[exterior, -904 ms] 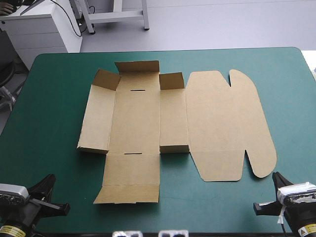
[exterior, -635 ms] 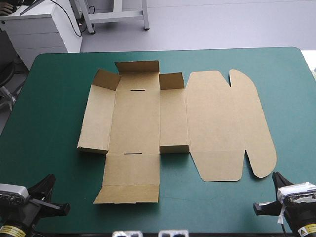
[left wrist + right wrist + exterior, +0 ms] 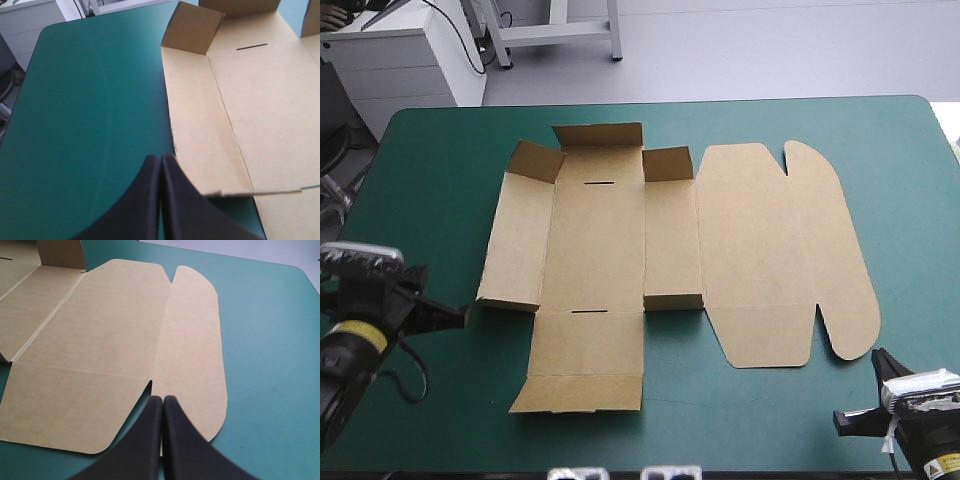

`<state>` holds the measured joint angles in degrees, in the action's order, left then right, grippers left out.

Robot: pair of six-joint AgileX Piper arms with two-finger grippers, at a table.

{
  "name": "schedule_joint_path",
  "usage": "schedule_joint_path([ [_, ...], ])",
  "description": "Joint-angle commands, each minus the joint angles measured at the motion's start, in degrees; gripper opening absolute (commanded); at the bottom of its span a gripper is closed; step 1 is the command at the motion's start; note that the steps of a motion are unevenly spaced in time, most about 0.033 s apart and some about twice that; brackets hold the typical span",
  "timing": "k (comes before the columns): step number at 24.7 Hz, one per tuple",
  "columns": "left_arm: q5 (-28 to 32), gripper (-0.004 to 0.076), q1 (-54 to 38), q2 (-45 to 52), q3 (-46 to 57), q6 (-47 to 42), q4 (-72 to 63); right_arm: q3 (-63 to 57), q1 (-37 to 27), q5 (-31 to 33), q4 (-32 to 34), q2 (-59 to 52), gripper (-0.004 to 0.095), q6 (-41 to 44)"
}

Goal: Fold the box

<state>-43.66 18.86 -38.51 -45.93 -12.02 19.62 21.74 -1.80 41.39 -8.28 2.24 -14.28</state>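
The brown box (image 3: 595, 250) lies opened out across the middle of the teal-green worktop (image 3: 420, 180), and most of it is flat. Its base panel (image 3: 592, 245) sits left of centre in the high view, with a thin slot near each end. At the far end, toward the top of the frame, the end flap (image 3: 598, 135) stands up, and so do the two small corner flaps (image 3: 535, 160) on either side of it. The near end flap (image 3: 585, 350) stretches toward the bottom of the frame, its last strip tipped up a little. The wide lid panel (image 3: 770, 250) lies flat at centre right, with rounded tabs along its outer edge.

Over on the left of the high view, the left gripper (image 3: 161, 160) is closed and empty, its black fingers meeting in one point. That point is aimed toward the far side of the worktop, left of the box. It is well above the worktop, clear of the box.

The right gripper (image 3: 162, 399) is in the lower right corner of the high view, also closed on nothing. Its tip is low, just short of the lid panel's near edge, a little to the right of the rounded tab (image 3: 192, 340).
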Motion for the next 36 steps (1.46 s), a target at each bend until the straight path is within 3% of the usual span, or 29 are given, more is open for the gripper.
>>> schedule_joint_path([
  [1,3.8,-0.0008,0.2,-12.4,-8.8,-0.3,3.7,1.2,0.2,-4.4,-0.1,0.8,-0.0018,-0.2],
  [7,-2.7,0.0017,-0.8,-34.0,-23.3,6.3,4.1,1.2,0.2,-4.4,-0.1,0.8,-0.0018,-0.2],
  [14,-4.6,0.0018,-19.2,-45.2,-28.9,34.7,-31.0,1.2,0.2,-4.4,-0.1,0.8,-0.0019,-0.2],
  [19,-11.5,0.0017,-31.2,-50.6,-28.9,53.7,-51.2,1.2,0.2,-4.4,-0.1,0.8,-0.0020,-0.2],
  [24,-22.4,0.0017,-38.3,-56.5,-28.9,63.3,-63.8,1.2,0.2,-4.4,-0.1,0.8,-0.0020,-0.2],
  [29,-26.2,0.0039,-39.2,-62.2,-28.9,65.3,-64.1,1.2,0.2,-4.4,-0.1,0.8,-0.0020,-0.2],
  [31,-28.8,0.0099,-39.2,-63.5,-28.9,65.7,-64.5,1.2,0.2,-4.4,-0.1,0.8,-0.0020,-0.2],
  [32,-29.8,0.0209,-39.2,-64.0,-29.1,66.0,-65.2,1.2,0.2,-4.4,-0.1,0.8,-0.0020,-0.2],
  [33,-29.8,0.0263,-39.2,-64.3,-29.2,66.0,-65.7,1.2,0.2,-4.4,-0.1,0.8,-0.0020,-0.2],
  [34,-29.3,0.0400,-39.2,-64.4,-29.2,66.0,-67.5,1.2,0.2,-4.4,-0.1,0.8,-0.0020,-0.2],
  [35,-29.4,0.0480,-39.2,-64.4,-29.2,66.1,-69.4,1.2,0.2,-4.4,-0.1,0.8,-0.0020,-0.2],
  [36,-29.4,0.0497,-39.2,-64.4,-29.2,66.1,-69.9,1.2,0.2,-4.4,-0.1,0.8,-0.0020,-0.2],
])
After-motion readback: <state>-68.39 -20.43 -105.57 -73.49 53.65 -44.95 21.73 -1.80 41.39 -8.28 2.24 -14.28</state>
